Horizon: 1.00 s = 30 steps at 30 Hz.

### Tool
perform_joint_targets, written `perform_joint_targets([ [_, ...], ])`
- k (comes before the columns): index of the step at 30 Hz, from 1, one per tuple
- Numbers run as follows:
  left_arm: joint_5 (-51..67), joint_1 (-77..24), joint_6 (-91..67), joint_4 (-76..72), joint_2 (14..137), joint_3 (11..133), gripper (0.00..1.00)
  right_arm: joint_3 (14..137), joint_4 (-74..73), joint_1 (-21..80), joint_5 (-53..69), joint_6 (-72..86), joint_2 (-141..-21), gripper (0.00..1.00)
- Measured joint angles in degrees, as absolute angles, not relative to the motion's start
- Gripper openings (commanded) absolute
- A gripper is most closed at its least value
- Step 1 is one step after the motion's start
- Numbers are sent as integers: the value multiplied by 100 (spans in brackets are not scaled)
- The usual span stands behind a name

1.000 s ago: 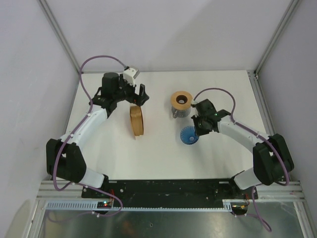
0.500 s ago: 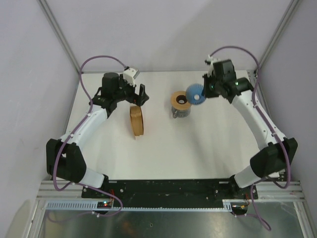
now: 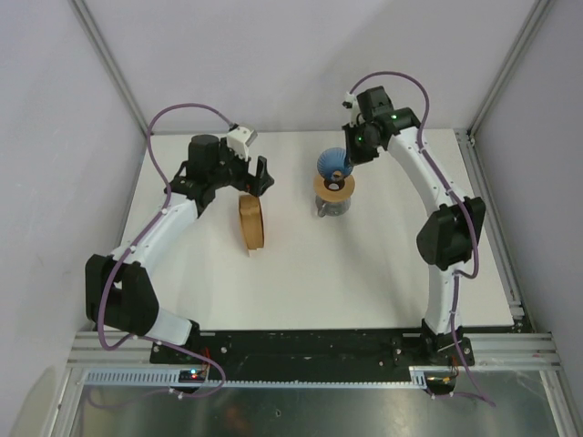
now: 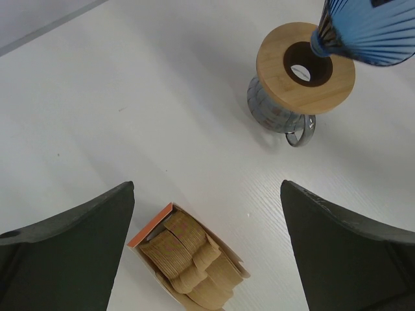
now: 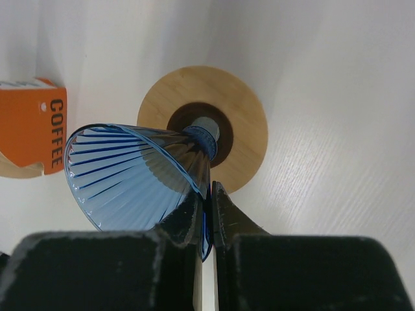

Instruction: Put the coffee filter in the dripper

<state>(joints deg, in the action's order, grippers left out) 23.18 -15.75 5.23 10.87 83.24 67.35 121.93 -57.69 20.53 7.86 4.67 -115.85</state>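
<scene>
I note dripper (image 5: pixel 139 178) glossy, ribbed, translucent blue; collar (image 5: pixel 249 129) smooth matt wood; filter stack (image 4: pixel 185 256) crinkled brown paper; counter (image 4: pixel 162 97) matt white, faintly grained

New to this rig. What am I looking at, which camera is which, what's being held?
Two robot arms stand at the near edge of a white table. One picture looks down from above; the other two come from a camera on each wrist. The right gripper pinches the wall of a blue ribbed dripper, its tip over the hole in a wooden ring collar sitting on a glass jug. The left gripper is open, holding nothing, above an orange box of brown paper filters.
</scene>
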Motion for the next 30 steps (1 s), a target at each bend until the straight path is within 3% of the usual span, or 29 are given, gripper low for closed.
perform_joint_targets([
  [30,2320,-1575,563,1090,8324,6726,99,12488,-6112,1896,1538,451,-12516,0],
])
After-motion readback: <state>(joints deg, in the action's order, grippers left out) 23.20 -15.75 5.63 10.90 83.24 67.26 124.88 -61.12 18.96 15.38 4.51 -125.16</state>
